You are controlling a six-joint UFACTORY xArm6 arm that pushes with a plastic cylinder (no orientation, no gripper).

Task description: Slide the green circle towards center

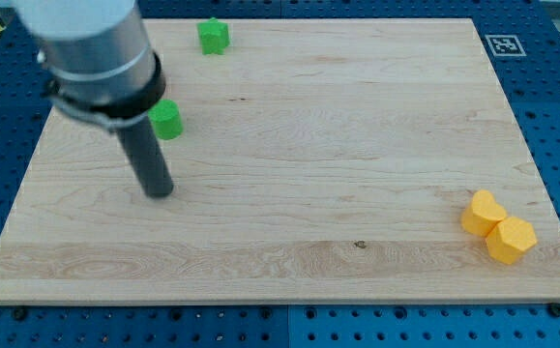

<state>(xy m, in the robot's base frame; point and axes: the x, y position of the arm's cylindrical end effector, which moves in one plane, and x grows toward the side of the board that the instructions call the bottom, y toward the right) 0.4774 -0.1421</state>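
Observation:
The green circle (167,120) sits on the wooden board (289,164) near the view's upper left, partly hidden on its left by my arm. My tip (159,191) rests on the board below the green circle, slightly to its left, about a block's width away and not touching it. A second green block (214,37), star-like in shape, lies near the board's top edge, up and to the right of the circle.
Two yellow blocks sit touching at the view's lower right: a heart-like one (481,213) and a hexagon (510,239). A marker tag (503,44) lies off the board's top right corner. Blue perforated table (550,77) surrounds the board.

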